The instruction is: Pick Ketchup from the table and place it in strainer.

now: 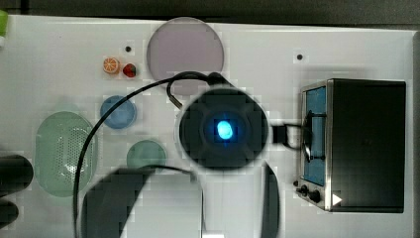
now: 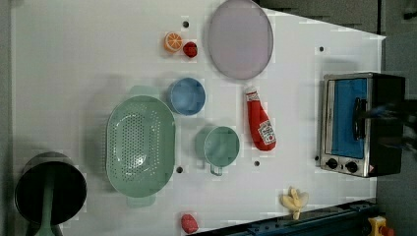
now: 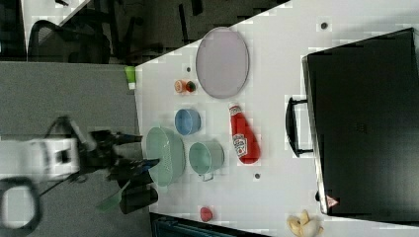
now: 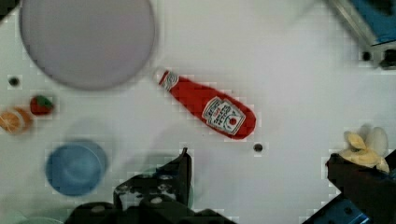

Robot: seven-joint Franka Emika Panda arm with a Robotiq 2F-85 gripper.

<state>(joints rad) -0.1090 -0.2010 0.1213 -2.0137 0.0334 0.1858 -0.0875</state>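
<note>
**Operator:** What can't I trust in these views?

**Spotter:** In the top view your arm's round housing (image 1: 222,128) sits right over the middle of the table (image 1: 59,44) and hides the ketchup. In the wrist view the gripper (image 4: 261,168) is cut off: you see one dark finger (image 4: 180,170) and part of the other at the frame's edge, set wide apart with nothing between them, so your hand is open and empty. In the right view the arm is blurred.

**Operator:** Where is the bottle relative to my hand?

**Spotter:** The ketchup (image 2: 259,122) lies flat on its side on the table. In the wrist view the ketchup (image 4: 208,109) lies beyond the fingertips, well clear of them, cap aimed towards the pale purple plate (image 4: 86,39). It is apart from the strainer (image 2: 141,146), which stands empty towards the left view's left.

**Operator:** What stands around it?

**Spotter:** Between bottle and strainer in the left view you have the green cup (image 2: 221,146), near the bottle's base, and the blue bowl (image 2: 187,96). The plate lies just past the cap. The toaster oven (image 2: 361,123) stands on the left view's right. An orange slice (image 2: 172,42) and a strawberry (image 2: 190,48) lie beside the plate. A banana (image 2: 295,200) and a small red lump (image 2: 189,223) lie near the left view's bottom edge, and a dark pot (image 2: 49,194) with a green utensil in it stands beside the strainer.
</note>
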